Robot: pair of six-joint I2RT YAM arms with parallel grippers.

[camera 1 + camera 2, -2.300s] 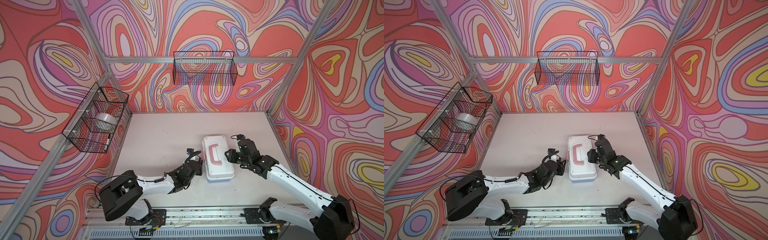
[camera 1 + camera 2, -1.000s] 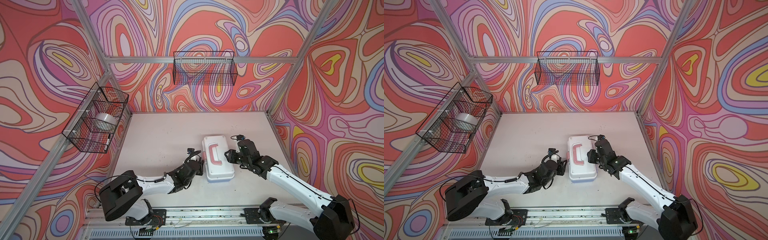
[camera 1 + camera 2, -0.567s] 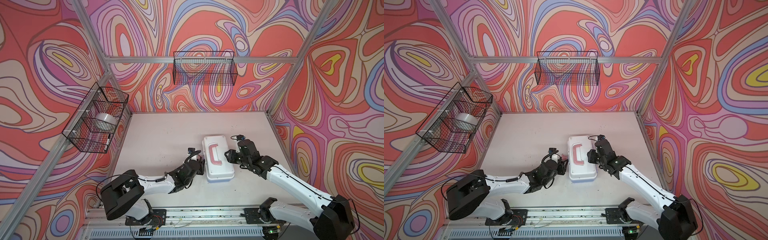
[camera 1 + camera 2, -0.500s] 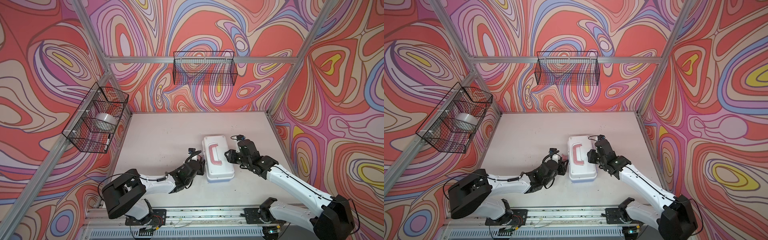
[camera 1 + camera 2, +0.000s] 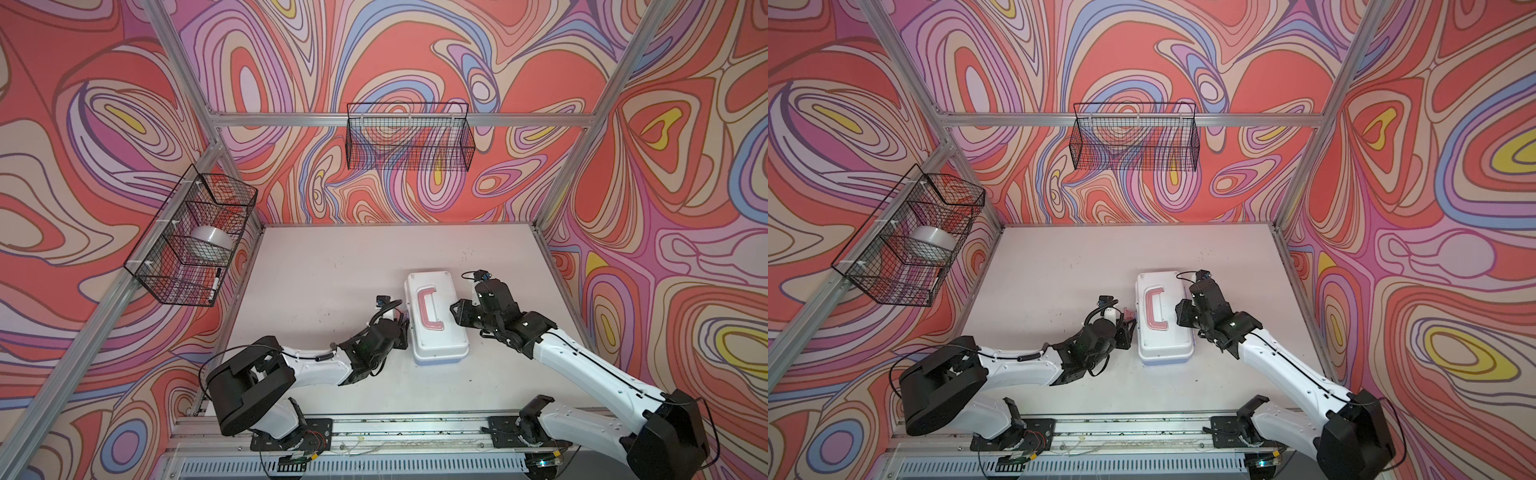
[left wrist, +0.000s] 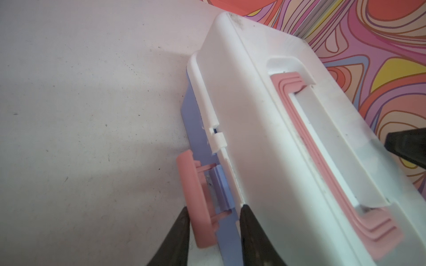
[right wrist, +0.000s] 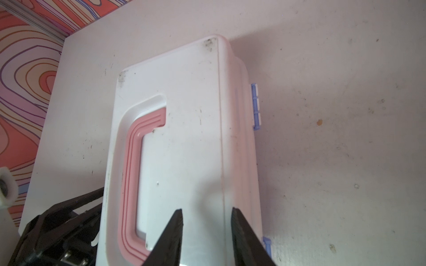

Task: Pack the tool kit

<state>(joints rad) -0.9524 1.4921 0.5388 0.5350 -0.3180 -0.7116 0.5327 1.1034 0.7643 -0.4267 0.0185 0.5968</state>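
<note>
Top views, tool kit: your white tool kit [image 5: 436, 347] [image 5: 1165, 343] lies flat on the table [image 5: 332, 270], lid shut and pink handle up, between your two arms.
Top views, left gripper: your left gripper [image 5: 402, 324] [image 5: 1130, 326] is right up against the box's left long side.
Top views, right gripper: your right gripper [image 5: 455, 309] [image 5: 1180, 312] is at the lid's right edge.
Left wrist, latch: the pink latch [image 6: 196, 200] stands swung out from the blue base [image 6: 189, 129], unfastened.
Left wrist, left gripper: jaws apart and straddling that latch. One finger [image 6: 182, 221] touches its outer face and the other meets the lid's rim. A gap shows, so it isn't clamped.
Right wrist, right gripper: jaws [image 7: 206, 218] apart, one tip over the lid top beside the handle [image 7: 131, 161], the other over the lid's long side edge, holding nothing.
Right wrist, hinges: blue hinges [image 7: 255, 106] show on the long side away from the handle.
</note>
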